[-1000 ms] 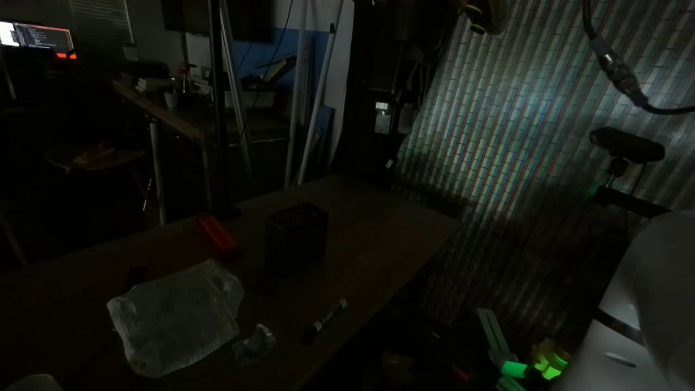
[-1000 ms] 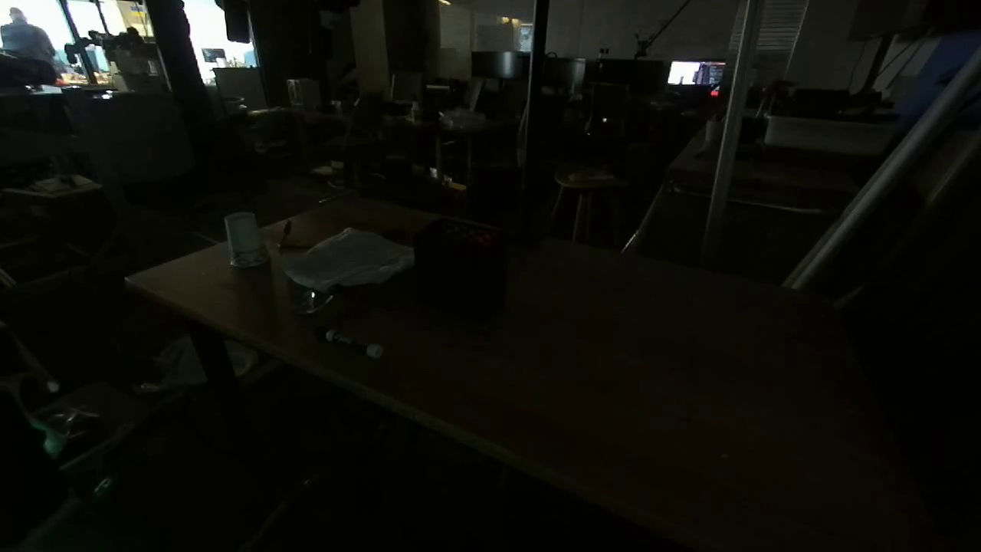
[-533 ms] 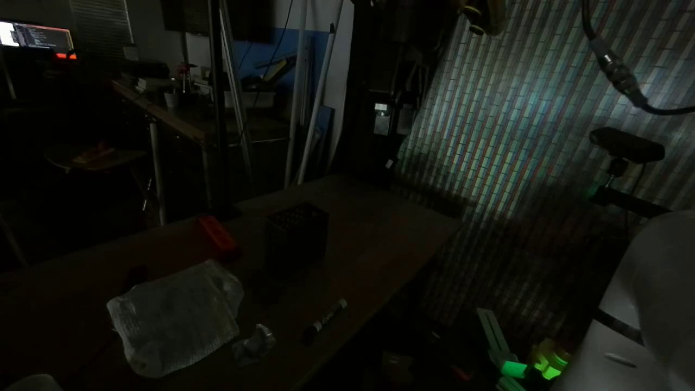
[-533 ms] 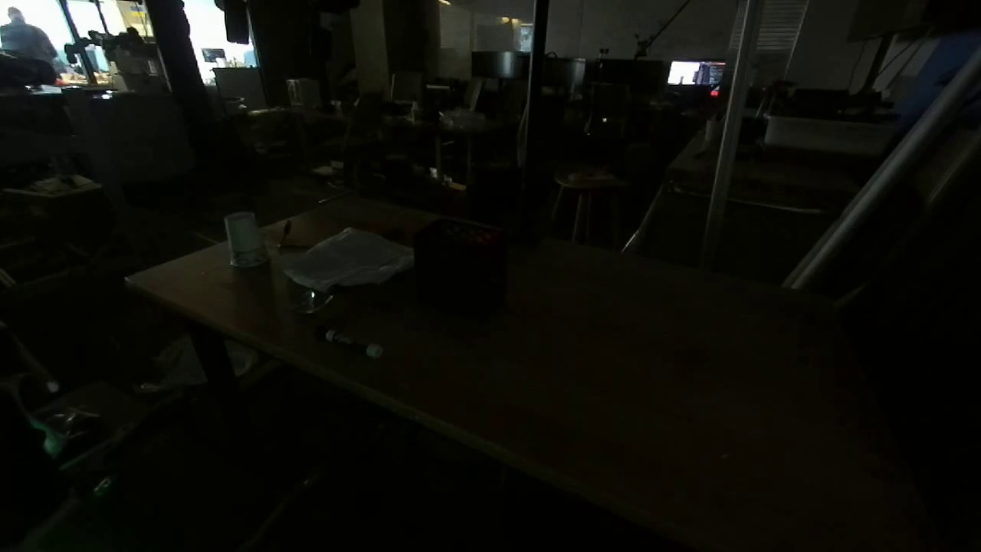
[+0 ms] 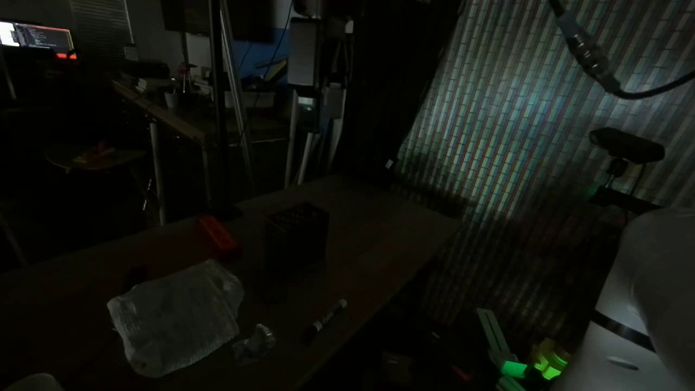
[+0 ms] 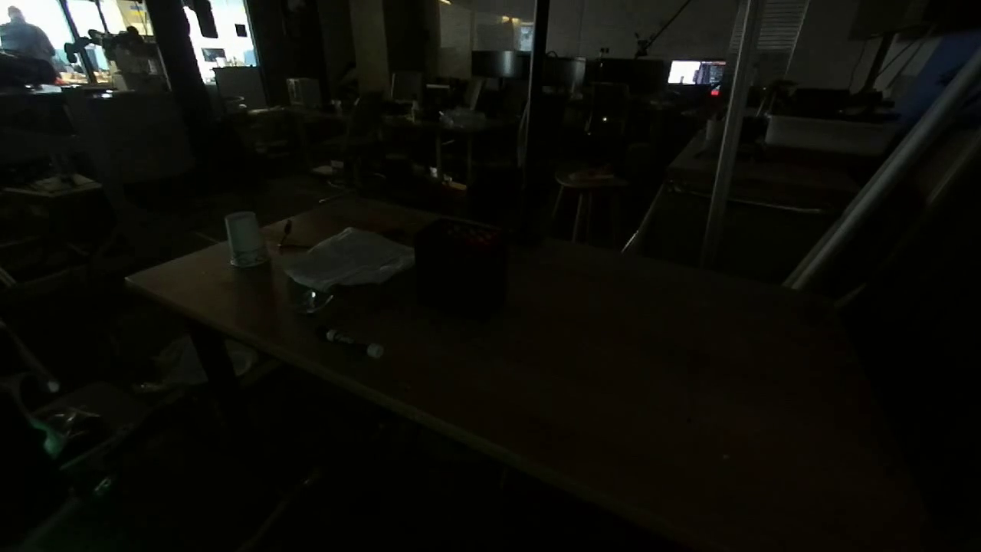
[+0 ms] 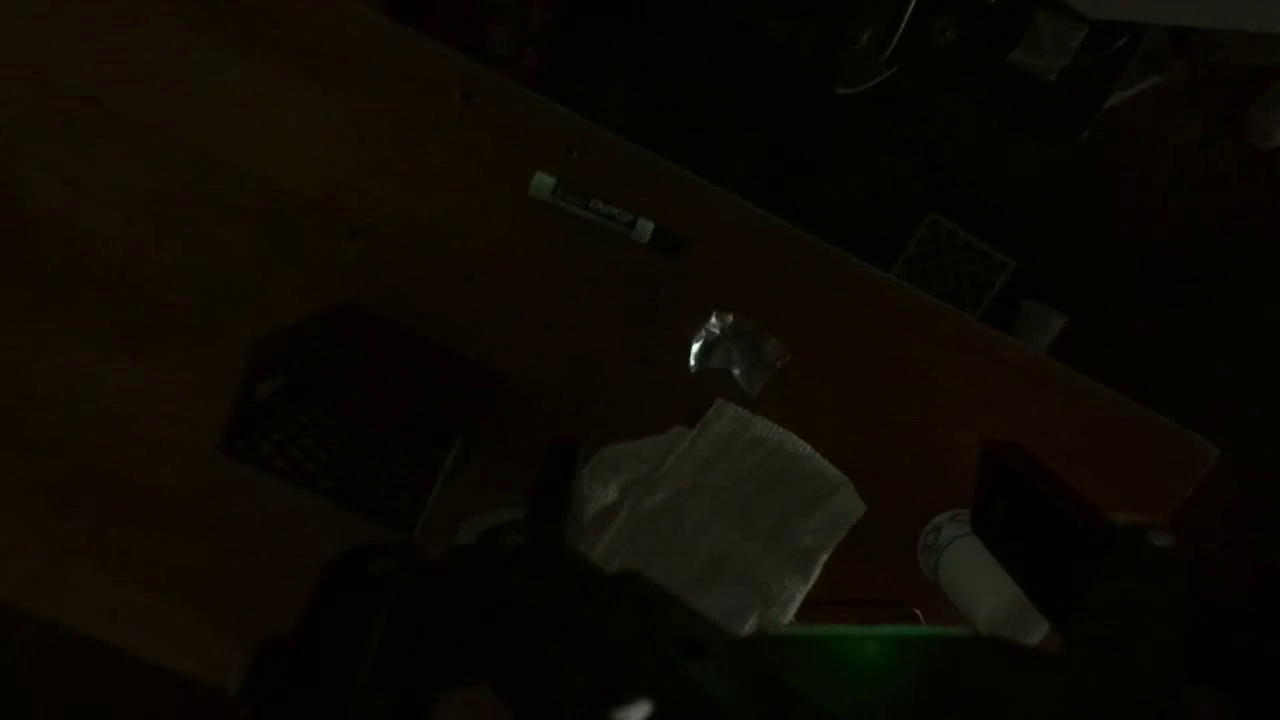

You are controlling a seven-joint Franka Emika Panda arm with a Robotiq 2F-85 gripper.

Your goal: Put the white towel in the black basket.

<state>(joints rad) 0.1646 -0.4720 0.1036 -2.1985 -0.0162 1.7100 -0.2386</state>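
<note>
The white towel (image 5: 179, 320) lies flat and slightly crumpled on the table in both exterior views (image 6: 349, 259). The black basket (image 5: 296, 239) stands upright beside it, also in both exterior views (image 6: 460, 272). In the wrist view my gripper (image 7: 780, 450) is open and empty, high above the table. The towel (image 7: 720, 510) shows between its dark fingers, well below them, partly hidden by the left one. The basket (image 7: 330, 440) is left of the gripper in that view. Its inside is too dark to make out.
A marker (image 5: 326, 320) and a crumpled clear wrapper (image 5: 254, 343) lie near the table's edge. A red object (image 5: 218, 236) lies behind the towel. A white cup (image 6: 247, 239) stands at the table's far end. A dark post (image 5: 217, 108) rises behind the table.
In an exterior view the dark arm hardware at the top has moved left, and the cable and white arm shifted with it. The towel and basket have not moved.
</note>
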